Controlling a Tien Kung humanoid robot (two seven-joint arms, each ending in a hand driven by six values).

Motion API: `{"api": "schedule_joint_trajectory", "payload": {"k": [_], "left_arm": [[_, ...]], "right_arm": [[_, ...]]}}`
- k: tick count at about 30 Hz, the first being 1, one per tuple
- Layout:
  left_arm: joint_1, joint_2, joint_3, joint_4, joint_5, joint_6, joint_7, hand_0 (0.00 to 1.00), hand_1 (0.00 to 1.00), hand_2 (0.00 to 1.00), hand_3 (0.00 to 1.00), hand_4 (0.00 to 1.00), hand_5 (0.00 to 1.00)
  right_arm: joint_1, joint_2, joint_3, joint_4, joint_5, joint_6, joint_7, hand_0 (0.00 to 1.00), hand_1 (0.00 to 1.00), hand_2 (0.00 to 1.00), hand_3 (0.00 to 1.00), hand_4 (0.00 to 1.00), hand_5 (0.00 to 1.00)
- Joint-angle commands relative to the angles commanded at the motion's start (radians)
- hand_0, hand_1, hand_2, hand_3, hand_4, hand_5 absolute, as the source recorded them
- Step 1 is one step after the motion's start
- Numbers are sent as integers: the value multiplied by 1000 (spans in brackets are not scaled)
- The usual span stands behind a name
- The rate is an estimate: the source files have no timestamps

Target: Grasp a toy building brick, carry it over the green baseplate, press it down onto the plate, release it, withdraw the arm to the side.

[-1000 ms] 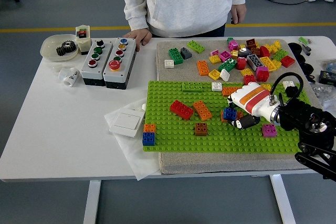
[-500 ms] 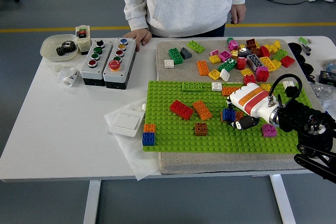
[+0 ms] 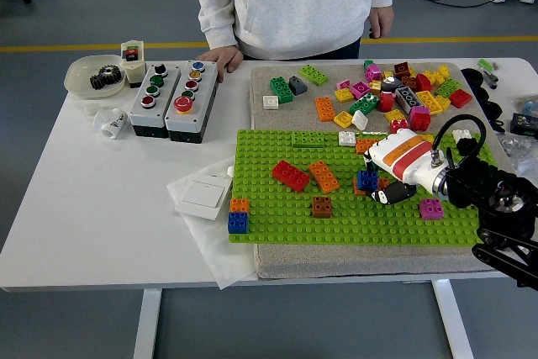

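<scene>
Right hand point(image 3: 388, 176) low over green baseplate point(image 3: 277, 208), fingers curled around small blue brick point(image 3: 367, 180) over an orange one. Light, hard, smooth. Best pinched by its flat sides.

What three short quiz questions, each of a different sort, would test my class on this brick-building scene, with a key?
1. True or false: the right hand is over the green baseplate.
2. Which brick sits by the fingers? A) blue brick B) yellow ball C) white cup
3. Fill in: the person's hand rests on the table's far ____.

Key: 1 true; 2 A; 3 edge.
</scene>
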Motion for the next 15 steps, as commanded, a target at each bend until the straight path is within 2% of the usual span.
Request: {"api": "schedule_joint_trajectory", "payload": {"k": [15], "left_arm": [[-12, 1, 5, 1, -8, 4, 0, 792, 774, 776, 587, 621, 620]], "right_arm": [[10, 6, -2, -7, 9, 12, -3, 448, 545, 613, 541, 801, 430]]}}
